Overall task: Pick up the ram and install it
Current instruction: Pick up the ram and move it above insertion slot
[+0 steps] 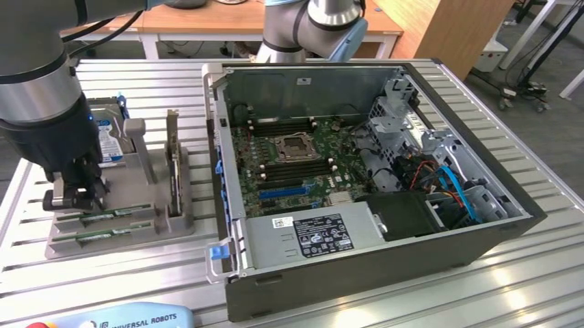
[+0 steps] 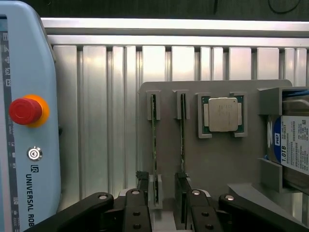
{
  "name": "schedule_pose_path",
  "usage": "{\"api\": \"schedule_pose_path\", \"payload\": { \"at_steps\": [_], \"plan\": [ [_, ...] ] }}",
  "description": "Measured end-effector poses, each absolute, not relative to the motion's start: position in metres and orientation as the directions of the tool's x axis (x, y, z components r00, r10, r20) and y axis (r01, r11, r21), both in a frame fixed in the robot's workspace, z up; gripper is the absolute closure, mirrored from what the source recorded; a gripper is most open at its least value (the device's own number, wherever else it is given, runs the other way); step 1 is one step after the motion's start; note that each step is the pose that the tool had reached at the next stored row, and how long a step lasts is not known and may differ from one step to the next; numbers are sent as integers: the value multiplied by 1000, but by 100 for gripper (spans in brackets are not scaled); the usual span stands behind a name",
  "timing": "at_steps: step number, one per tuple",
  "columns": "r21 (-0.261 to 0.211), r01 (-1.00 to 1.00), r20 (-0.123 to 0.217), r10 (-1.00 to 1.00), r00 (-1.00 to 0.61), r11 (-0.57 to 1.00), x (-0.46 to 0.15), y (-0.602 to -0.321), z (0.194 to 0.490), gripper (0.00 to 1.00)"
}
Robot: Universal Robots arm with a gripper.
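The fingers (image 2: pixel 143 183) are part open and empty, straddling the ram (image 2: pixel 154 135), lower left in the exterior view; centre them squarely before closing.

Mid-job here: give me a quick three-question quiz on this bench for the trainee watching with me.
1. True or false: both ram sticks stand in slots of the grey holder.
2. What sits in the holder between the ram sticks and the hard drive? A) a fan B) the processor chip C) a screwdriver
3. Fill in: over the holder, the jaws stand ____.
Key: 1 true; 2 B; 3 open.
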State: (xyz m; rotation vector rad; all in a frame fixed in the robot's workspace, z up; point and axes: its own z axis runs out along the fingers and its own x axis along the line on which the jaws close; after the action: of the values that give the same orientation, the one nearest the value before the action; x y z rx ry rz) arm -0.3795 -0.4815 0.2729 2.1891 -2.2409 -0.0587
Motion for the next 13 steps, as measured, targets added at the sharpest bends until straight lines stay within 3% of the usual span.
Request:
{"api": "schedule_pose_path", "payload": {
  "at_steps": [13],
  "plan": [
    [33, -999, -20, -1000, -24, 23, -380, -482, 259, 64]
  ]
}}
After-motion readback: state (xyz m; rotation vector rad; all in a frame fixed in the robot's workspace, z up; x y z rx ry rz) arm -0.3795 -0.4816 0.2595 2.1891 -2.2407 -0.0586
